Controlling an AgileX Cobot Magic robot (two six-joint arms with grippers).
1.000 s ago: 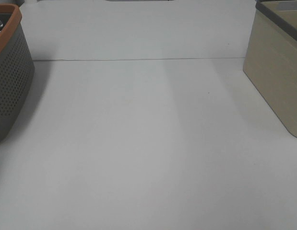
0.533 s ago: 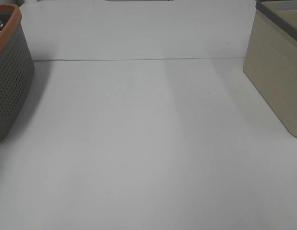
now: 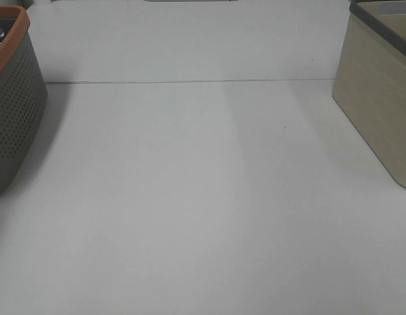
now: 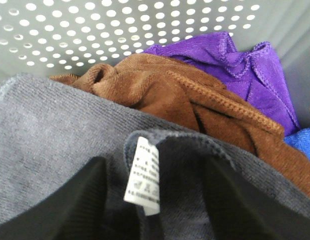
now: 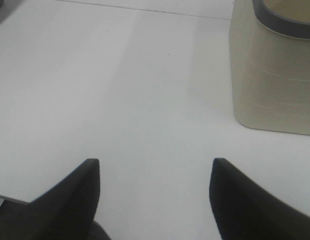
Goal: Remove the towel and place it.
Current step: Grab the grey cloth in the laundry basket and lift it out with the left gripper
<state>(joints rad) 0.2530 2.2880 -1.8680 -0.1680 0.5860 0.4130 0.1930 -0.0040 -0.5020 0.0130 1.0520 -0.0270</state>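
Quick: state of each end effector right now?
Left end effector: open, fingers either side of the grey towel, nothing gripped.
Right end effector: open, empty, above the table.

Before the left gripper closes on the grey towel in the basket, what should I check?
1. Left gripper open, one finger on each side of the white tag: ok.
2. Grey towel lying on top of the pile: ok.
3. Brown towel clear of the fingers: cannot tell.
4. Right gripper open and empty over the table: ok.
5. Table bare between basket and beige bin: ok.
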